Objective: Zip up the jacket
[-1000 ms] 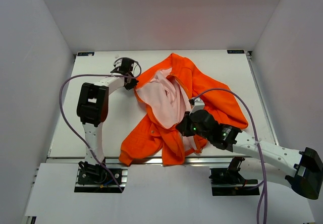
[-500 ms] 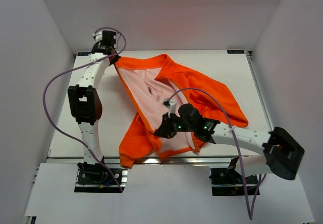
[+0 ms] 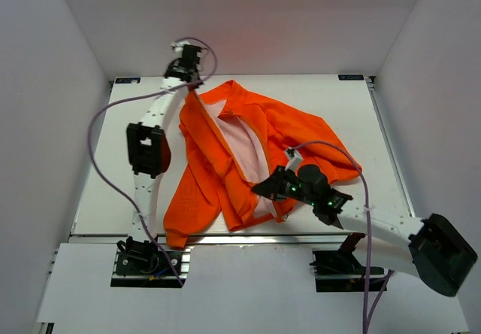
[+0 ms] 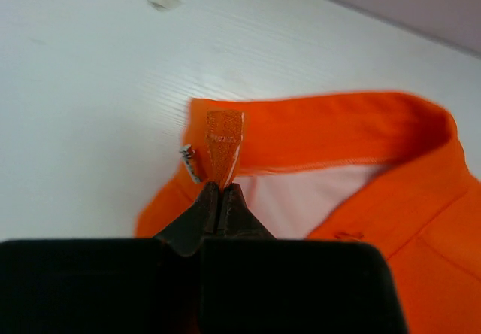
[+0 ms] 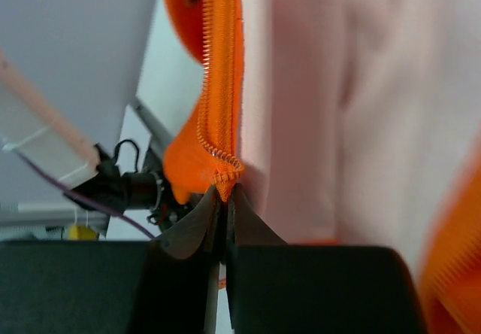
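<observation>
The bright orange jacket (image 3: pixel 225 161) lies open on the white table, pale pink lining (image 3: pixel 244 142) showing. My left gripper (image 3: pixel 192 86) is at the far side, shut on the jacket's collar corner; in the left wrist view it (image 4: pixel 222 186) pinches an orange tab (image 4: pixel 224 142) beside a small metal zipper piece (image 4: pixel 189 161). My right gripper (image 3: pixel 259 189) is near the front hem, shut on the bottom end of the zipper tape (image 5: pixel 219 123), with its jaws (image 5: pixel 224 192) closed on the fabric. The zipper's two sides are apart.
The white table (image 3: pixel 353 116) has a metal rail along its near edge (image 3: pixel 316 232). Grey walls enclose the back and both sides. Purple cables (image 3: pixel 101 153) loop from both arms. One sleeve (image 3: pixel 331 161) spreads toward the right.
My left gripper has moved up and toward the far edge with the collar. The left front panel has folded over most of the lining. My right gripper has shifted slightly left with the hem.
</observation>
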{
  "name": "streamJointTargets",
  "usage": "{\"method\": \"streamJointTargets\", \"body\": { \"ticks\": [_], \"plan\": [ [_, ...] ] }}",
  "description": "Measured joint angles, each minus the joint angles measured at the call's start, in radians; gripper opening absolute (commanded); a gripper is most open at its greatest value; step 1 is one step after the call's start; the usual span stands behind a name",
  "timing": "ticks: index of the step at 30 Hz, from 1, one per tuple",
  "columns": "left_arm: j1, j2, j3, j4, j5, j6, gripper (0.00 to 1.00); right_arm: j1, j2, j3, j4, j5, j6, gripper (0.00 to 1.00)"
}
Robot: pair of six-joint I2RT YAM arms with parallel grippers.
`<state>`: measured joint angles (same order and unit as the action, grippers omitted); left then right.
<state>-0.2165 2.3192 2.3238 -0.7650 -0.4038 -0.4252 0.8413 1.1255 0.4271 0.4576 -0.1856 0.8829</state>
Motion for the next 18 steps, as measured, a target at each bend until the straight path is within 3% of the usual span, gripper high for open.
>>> {"method": "streamJointTargets", "body": {
  "ticks": [1, 3, 4, 5, 12, 18],
  "plan": [
    [-0.031, 0.039, 0.006, 0.02, 0.0, 0.002, 0.09, -0.012, -0.042, -0.04, -0.032, 0.027, 0.034, 0.19],
    [-0.095, 0.121, 0.032, 0.064, 0.003, 0.0, 0.68, -0.014, -0.111, -0.08, -0.124, 0.061, 0.085, 0.4],
    [-0.122, 0.161, 0.042, 0.097, 0.013, -0.006, 0.92, -0.011, -0.142, -0.087, -0.183, 0.069, 0.096, 0.42],
    [-0.14, 0.188, 0.044, 0.12, 0.024, -0.012, 0.98, -0.007, -0.169, -0.089, -0.231, 0.077, 0.104, 0.44],
    [-0.132, 0.216, 0.032, 0.171, 0.068, -0.047, 0.98, 0.002, -0.346, -0.033, -0.563, 0.185, 0.055, 0.73],
    [-0.099, 0.011, -0.066, 0.167, 0.077, -0.038, 0.98, 0.002, -0.341, 0.097, -0.798, 0.325, -0.052, 0.75]
  ]
}}
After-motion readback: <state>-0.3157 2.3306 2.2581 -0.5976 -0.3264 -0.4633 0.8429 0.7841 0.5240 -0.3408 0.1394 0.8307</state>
